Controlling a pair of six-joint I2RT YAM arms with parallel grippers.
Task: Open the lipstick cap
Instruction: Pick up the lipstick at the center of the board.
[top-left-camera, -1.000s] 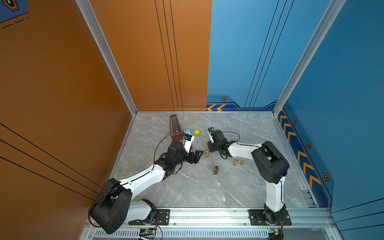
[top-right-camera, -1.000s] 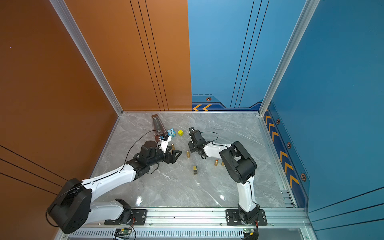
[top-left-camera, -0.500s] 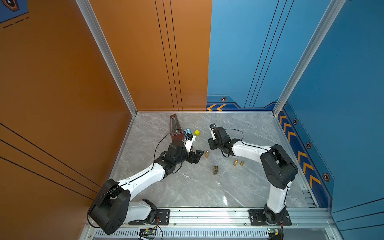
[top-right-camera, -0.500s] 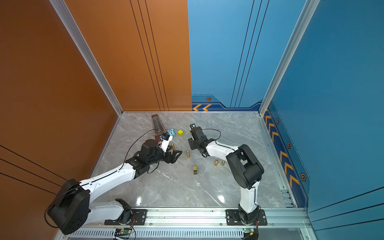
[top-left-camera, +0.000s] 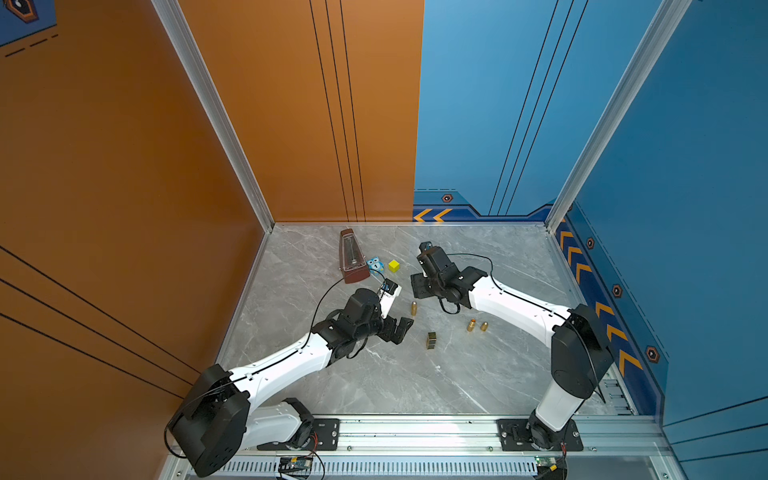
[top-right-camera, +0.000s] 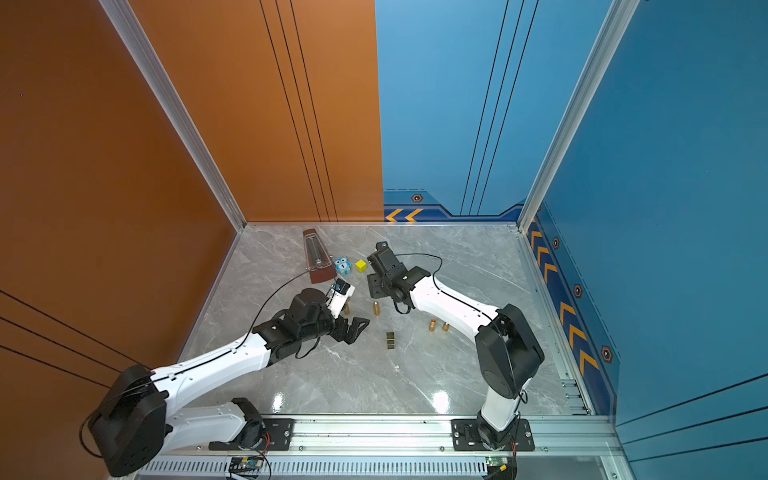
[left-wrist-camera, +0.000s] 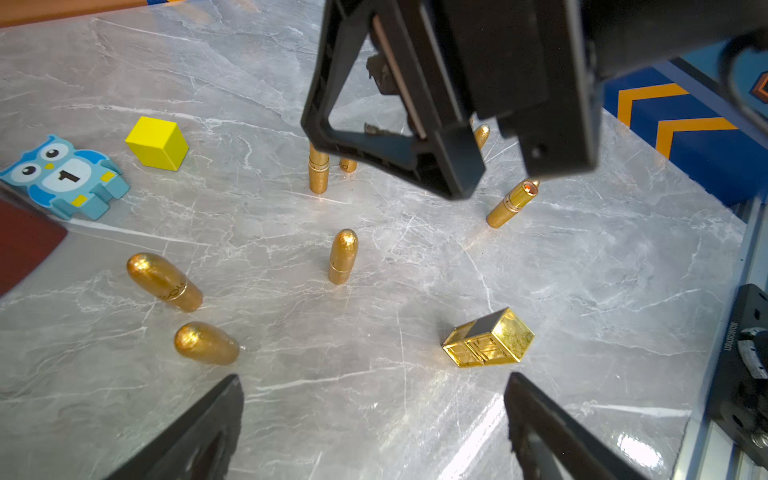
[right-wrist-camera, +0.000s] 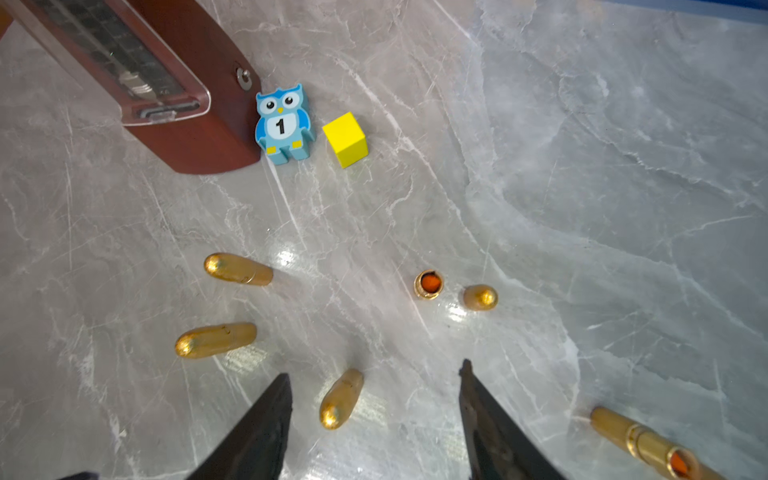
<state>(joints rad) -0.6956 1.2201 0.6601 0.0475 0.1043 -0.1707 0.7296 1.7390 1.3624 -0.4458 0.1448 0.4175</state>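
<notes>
Moved: right gripper (right-wrist-camera: 374, 370) has spread wider, empty.
Left gripper (left-wrist-camera: 374, 380): released, empty.
Between right jaws: capped lipstick (right-wrist-camera: 341, 398), untouched.

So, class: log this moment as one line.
left tool: open, empty | right tool: open, empty | lipstick: uncapped, upright | cap: beside it, apart

White arms (top-left-camera: 282, 365) — black joints (top-left-camera: 582, 357), thin black cables (top-left-camera: 319, 307).
</notes>
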